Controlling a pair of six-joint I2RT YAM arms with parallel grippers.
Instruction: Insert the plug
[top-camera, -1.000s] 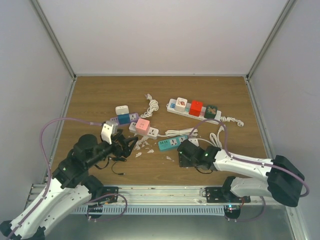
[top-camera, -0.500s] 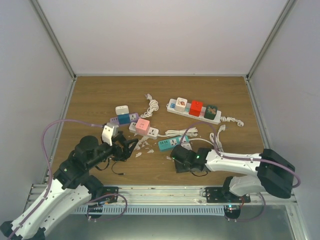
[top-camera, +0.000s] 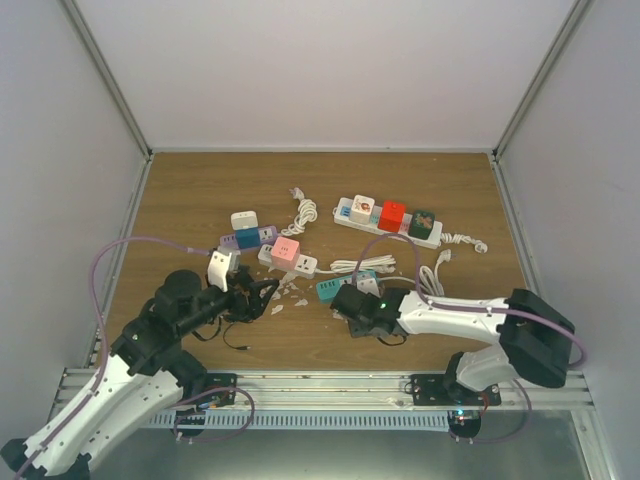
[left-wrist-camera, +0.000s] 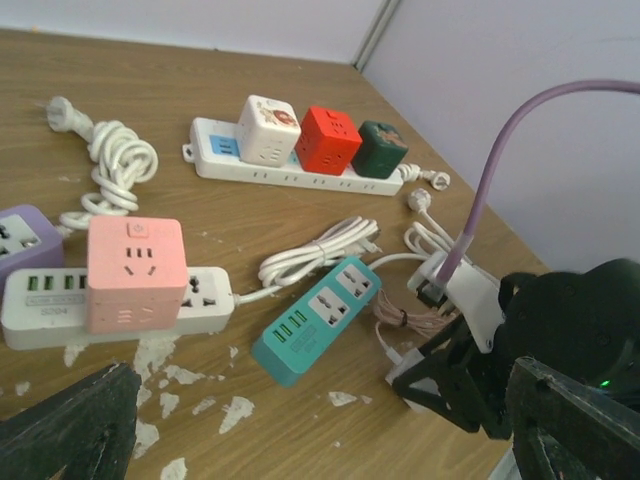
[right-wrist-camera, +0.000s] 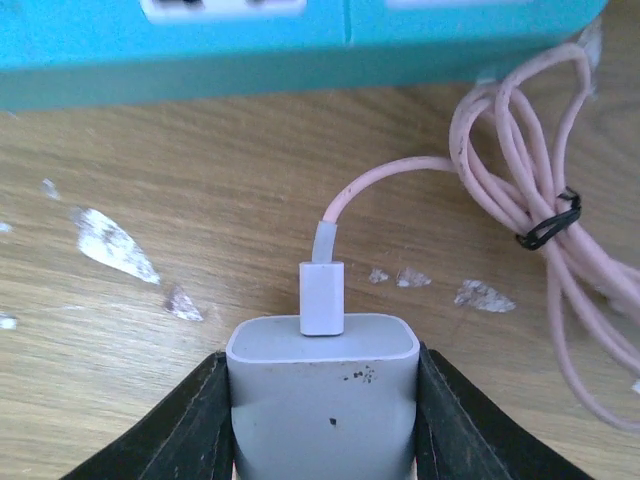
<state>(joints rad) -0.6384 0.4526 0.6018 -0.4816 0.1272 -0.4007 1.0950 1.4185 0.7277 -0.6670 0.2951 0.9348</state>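
right gripper (right-wrist-camera: 322, 425) clamped on white charger (right-wrist-camera: 322, 385) near teal power strip (right-wrist-camera: 300, 45), left gripper (left-wrist-camera: 315, 425) wide open, empty

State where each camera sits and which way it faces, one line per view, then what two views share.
Top external: above and behind the bases, looking down on the brown wooden table; the left arm and right arm show.
Left wrist: raised, looking obliquely across the power strips, including the teal rectangular power strip; the open left gripper frames the bottom corners.
Right wrist: near the tabletop, facing the white charger block clamped in the right gripper.
Shared: all three show that strip.
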